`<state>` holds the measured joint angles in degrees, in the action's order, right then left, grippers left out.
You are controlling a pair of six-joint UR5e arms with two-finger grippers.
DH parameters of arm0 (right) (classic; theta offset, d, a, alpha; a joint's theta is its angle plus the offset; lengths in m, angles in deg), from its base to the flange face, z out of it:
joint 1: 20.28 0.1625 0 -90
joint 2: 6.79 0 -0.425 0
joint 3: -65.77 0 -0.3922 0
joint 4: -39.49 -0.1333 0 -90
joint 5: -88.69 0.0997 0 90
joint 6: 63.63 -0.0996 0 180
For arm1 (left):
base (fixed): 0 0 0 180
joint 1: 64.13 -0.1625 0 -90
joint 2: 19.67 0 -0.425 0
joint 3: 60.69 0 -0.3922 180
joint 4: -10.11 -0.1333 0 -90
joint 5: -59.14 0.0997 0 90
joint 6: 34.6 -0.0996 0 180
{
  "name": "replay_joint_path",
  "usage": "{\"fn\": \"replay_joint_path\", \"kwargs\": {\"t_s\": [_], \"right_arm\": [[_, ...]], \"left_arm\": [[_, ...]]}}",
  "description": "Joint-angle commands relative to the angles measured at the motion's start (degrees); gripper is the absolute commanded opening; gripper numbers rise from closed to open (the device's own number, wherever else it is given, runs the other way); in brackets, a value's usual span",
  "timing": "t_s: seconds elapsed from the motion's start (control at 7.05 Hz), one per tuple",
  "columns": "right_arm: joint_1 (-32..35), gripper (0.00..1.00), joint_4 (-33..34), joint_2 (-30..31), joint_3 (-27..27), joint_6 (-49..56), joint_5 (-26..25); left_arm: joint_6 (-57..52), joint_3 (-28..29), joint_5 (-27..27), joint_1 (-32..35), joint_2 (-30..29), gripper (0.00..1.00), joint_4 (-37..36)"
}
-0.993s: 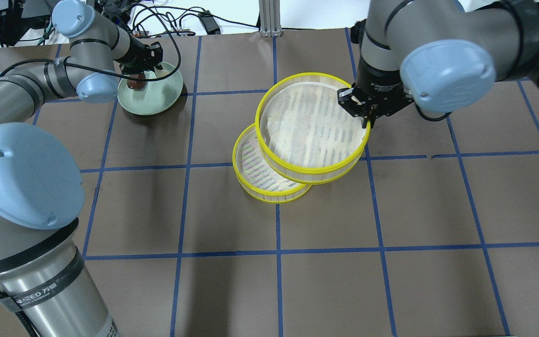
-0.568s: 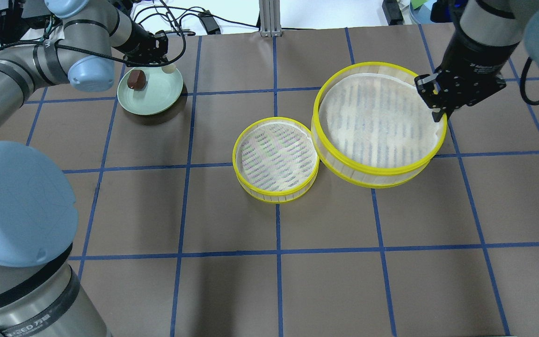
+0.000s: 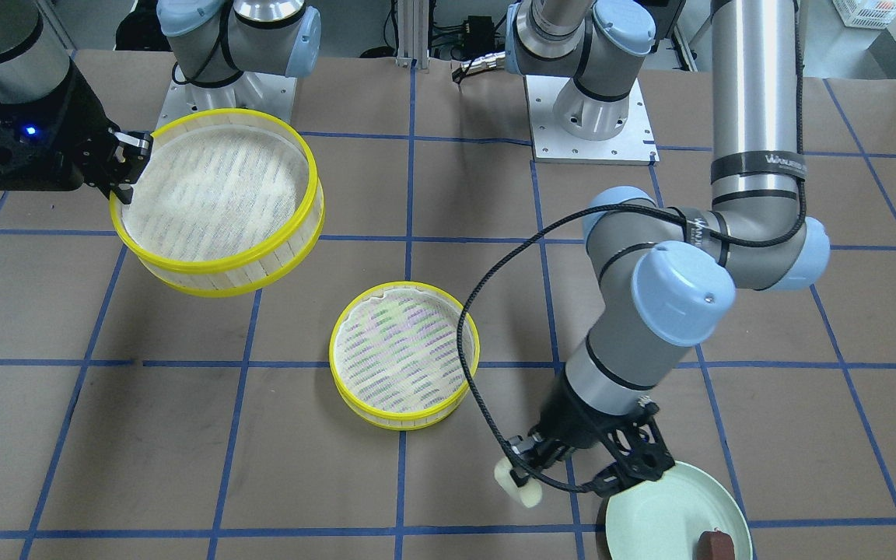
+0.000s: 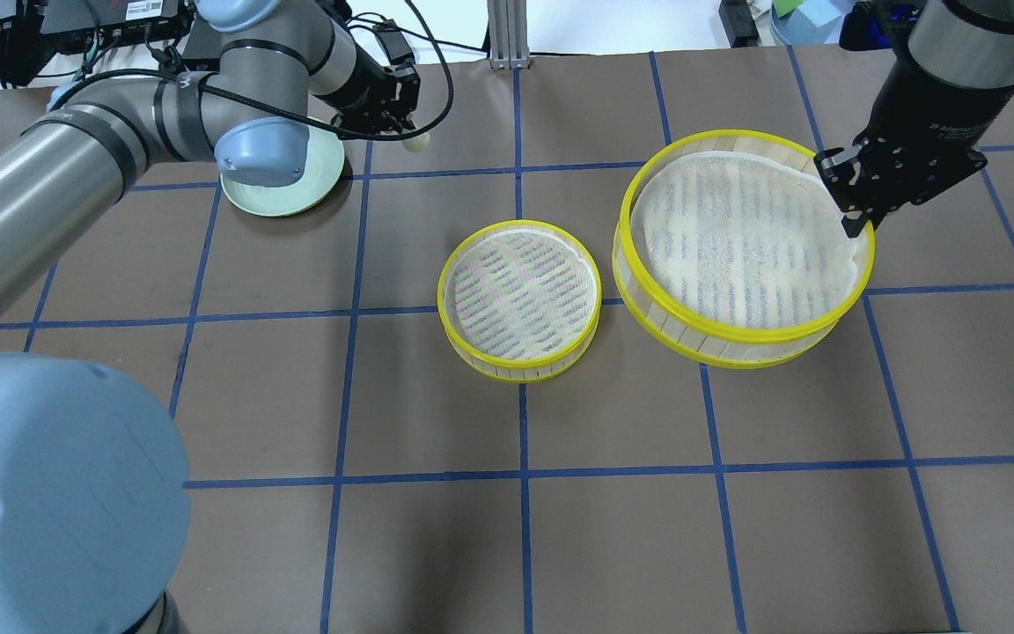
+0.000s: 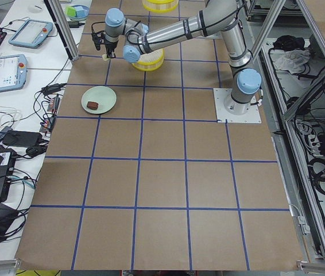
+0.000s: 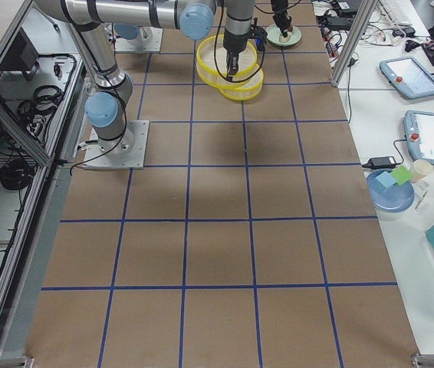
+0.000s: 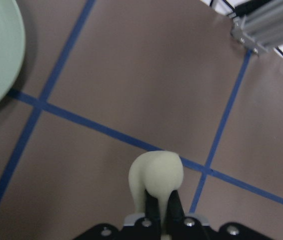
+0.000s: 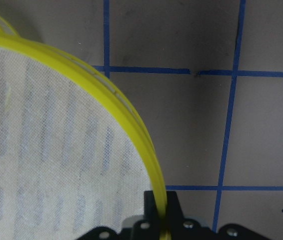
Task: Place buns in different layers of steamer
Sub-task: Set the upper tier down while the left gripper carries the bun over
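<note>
Setting: a robotics laboratory test cell, not a kitchen or a home.

Evidence:
- The tabletop (image 5: 162,184) is covered in brown sheet, marked into squares with blue tape lines (image 4: 525,475).
- Two industrial arms (image 3: 755,117) stand on bolted metal base plates (image 3: 592,124).
- Aluminium profile framing (image 5: 65,29) borders the cell.
- Beyond the left end effector (image 5: 105,54), on the side away from the arm bases, a white bench (image 5: 13,103) carries two teach pendants (image 5: 4,72), loose cables (image 5: 50,95) and black electronics boxes (image 5: 22,138).
- Cable bundles (image 5: 323,167) lie behind the arm bases, well apart from either end effector.
</note>
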<state>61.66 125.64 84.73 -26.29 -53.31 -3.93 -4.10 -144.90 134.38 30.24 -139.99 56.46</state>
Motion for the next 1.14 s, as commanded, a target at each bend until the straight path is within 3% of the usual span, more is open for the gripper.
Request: {"fn": "replay_joint_path", "kwargs": {"t_s": [0.0, 0.57, 0.71, 0.99], "right_arm": [[-0.03, 0.00, -0.10, -0.02, -0.13, 0.14, 0.16], [-0.03, 0.00, -0.10, 0.07, -0.75, 0.14, -0.02], [-0.03, 0.00, -0.10, 0.07, -0.75, 0.14, -0.02], [0.06, 0.00, -0.10, 0.07, -0.75, 0.06, -0.02]], "left_arm": [[1.32, -3.74, 0.26, 6.50, 1.92, 0.00, 0.31], [3.60, -9.55, 0.26, 9.42, 5.95, 0.00, 7.76], [3.77, -9.74, 0.17, 9.43, 5.97, 0.33, 8.65], [10.25, -10.44, -4.11, 10.31, 6.41, 0.64, 11.03]]}}
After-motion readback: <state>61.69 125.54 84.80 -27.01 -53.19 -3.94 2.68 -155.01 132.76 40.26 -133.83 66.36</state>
